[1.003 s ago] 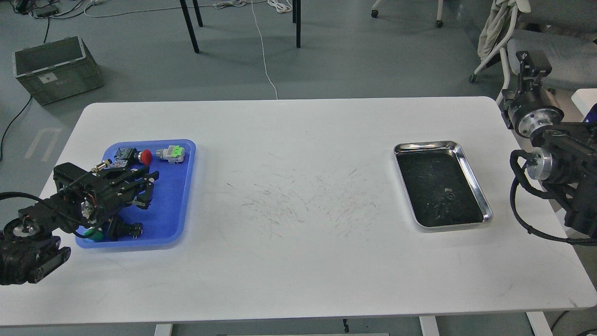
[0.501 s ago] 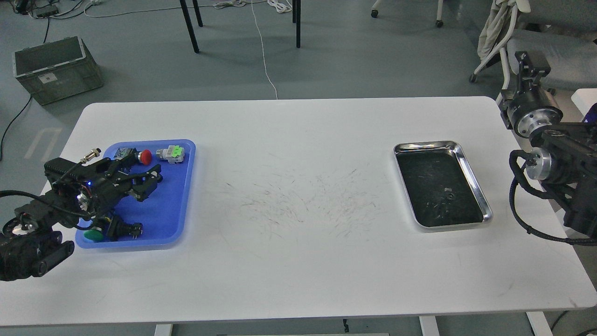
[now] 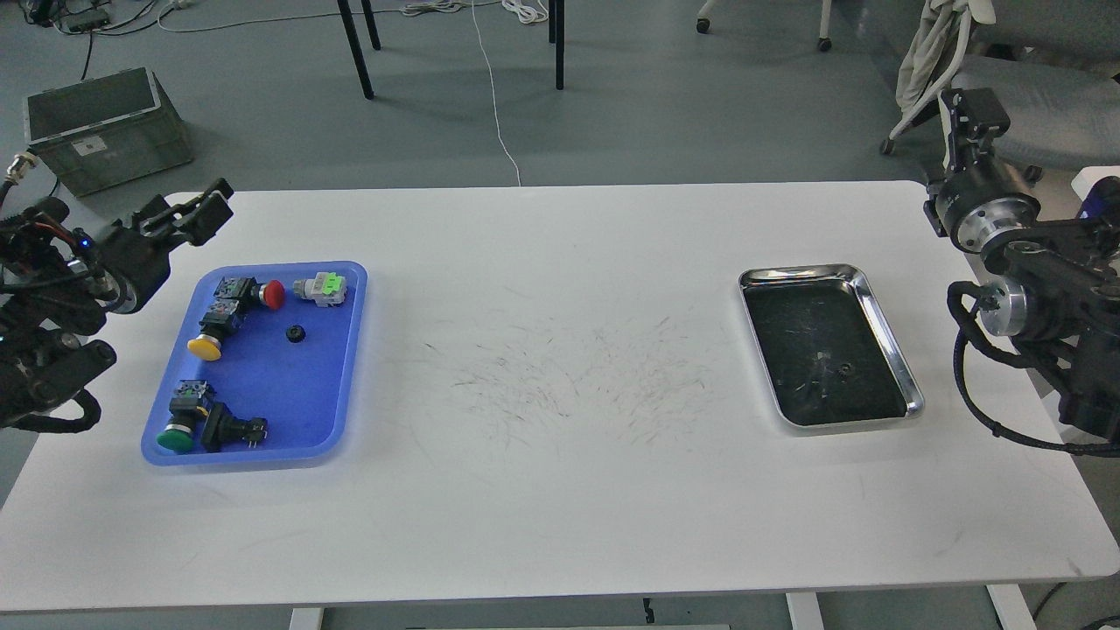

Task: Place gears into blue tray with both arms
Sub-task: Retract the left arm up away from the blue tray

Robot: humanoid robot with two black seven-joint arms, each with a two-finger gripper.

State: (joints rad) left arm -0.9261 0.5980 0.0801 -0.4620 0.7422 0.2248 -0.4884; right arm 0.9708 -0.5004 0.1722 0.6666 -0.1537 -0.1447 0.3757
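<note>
One gear (image 3: 297, 333) sits in blue tray (image 3: 262, 394); other gear (image 3: 845, 368) in steel tray (image 3: 884, 315). Left gripper (image 3: 194, 213) empty, gap unclear; right gripper (image 3: 967, 118) unclear. Drop right gripper toward 7 o'clock, straight onto it.

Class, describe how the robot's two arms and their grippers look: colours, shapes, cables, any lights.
Both arms are black with boxy links. The right arm shows two round silver joint rings and a looping black cable. The left arm carries black cables and a small blue light. The left gripper and right gripper are black, with short jaws.
</note>
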